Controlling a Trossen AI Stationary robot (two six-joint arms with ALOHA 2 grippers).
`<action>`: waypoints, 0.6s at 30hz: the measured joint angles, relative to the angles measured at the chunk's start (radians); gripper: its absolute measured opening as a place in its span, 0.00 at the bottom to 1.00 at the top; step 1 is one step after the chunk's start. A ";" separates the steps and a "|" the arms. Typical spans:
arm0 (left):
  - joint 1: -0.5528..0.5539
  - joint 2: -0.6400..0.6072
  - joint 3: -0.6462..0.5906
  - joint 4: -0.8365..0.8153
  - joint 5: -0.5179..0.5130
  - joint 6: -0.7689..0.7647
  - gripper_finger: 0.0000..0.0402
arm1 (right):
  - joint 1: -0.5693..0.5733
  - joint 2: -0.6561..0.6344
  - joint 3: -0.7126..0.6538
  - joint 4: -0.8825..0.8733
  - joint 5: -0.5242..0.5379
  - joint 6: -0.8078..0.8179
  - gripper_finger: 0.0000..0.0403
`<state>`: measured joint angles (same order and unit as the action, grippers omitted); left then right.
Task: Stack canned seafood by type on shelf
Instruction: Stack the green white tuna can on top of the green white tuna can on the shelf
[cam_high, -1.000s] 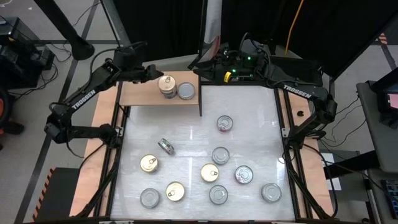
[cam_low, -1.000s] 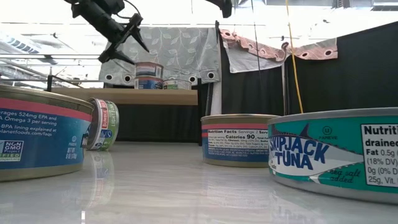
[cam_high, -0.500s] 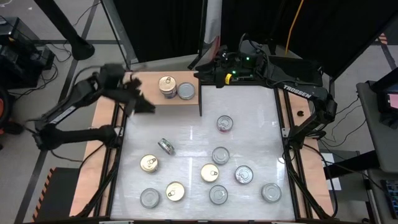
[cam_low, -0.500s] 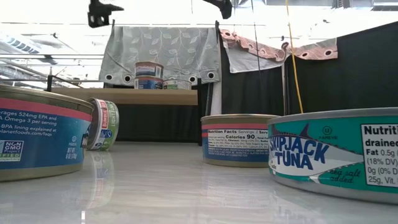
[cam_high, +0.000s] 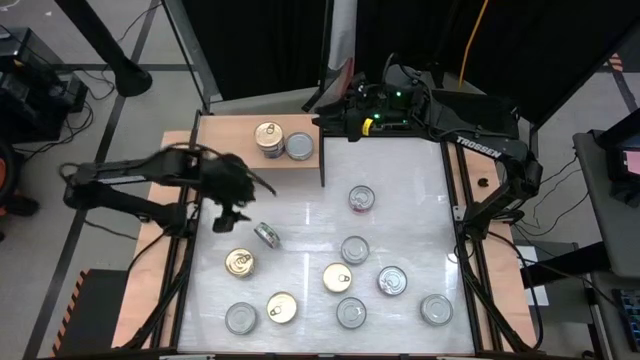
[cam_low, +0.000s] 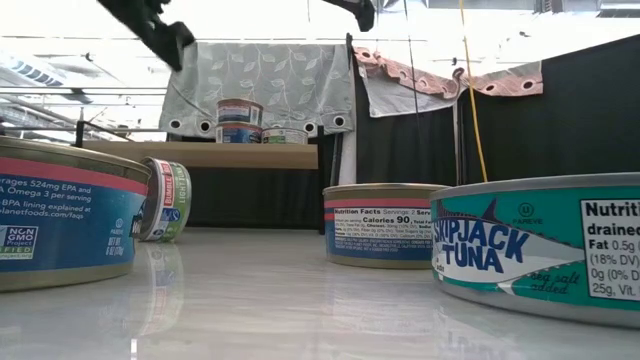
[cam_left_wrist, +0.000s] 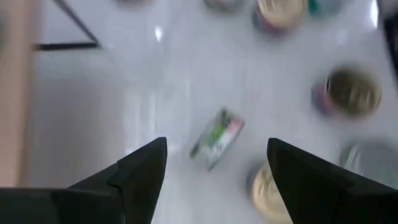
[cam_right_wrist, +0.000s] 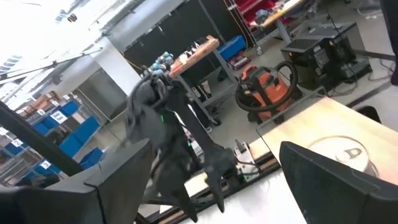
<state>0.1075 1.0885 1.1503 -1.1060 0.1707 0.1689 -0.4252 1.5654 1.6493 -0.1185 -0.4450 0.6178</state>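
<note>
My left gripper (cam_high: 232, 212) is hanging over the left part of the surface (cam_high: 400, 190), fingers spread apart and holding nothing, pretty much lined up on the tipped can (cam_high: 266, 235) lying on its side just below it. In the left wrist view that can (cam_left_wrist: 215, 137) sits right between my two fingers, so I'd guess it's the next pick, and being on its edge it'll probably want to roll when I pinch it. Working outward from the near edge: a bunch of loose cans sit upright in the front half, a mix of silver and gold lids, like the gold-lid can (cam_high: 239, 262) just beside the tipped one, some of them close together with little room between them. Farther back there's a lone can (cam_high: 361, 198) near the middle. At the far left corner is the shelf (cam_high: 230, 150), with a two-high stack (cam_high: 268, 137) and a single silver can (cam_high: 299, 146) touching beside it, so sorting has barely started. My right gripper (cam_high: 325, 113) is parked at the far edge by the shelf's end panel, fingers apart, empty.
</note>
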 joint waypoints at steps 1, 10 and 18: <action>-0.008 0.026 -0.009 -0.012 0.000 0.037 0.69 | 0.000 -0.003 0.000 -0.005 0.001 -0.002 0.85; -0.036 0.161 -0.147 0.142 0.116 0.134 0.69 | -0.021 -0.105 0.000 -0.122 0.044 -0.035 0.85; -0.079 0.251 -0.206 0.298 0.079 0.162 0.78 | -0.052 -0.172 0.001 -0.257 0.081 -0.087 0.85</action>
<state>0.0280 1.3392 0.9439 -0.8082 0.2497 0.3313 -0.4772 1.3931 1.6505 -0.3752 -0.3642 0.5313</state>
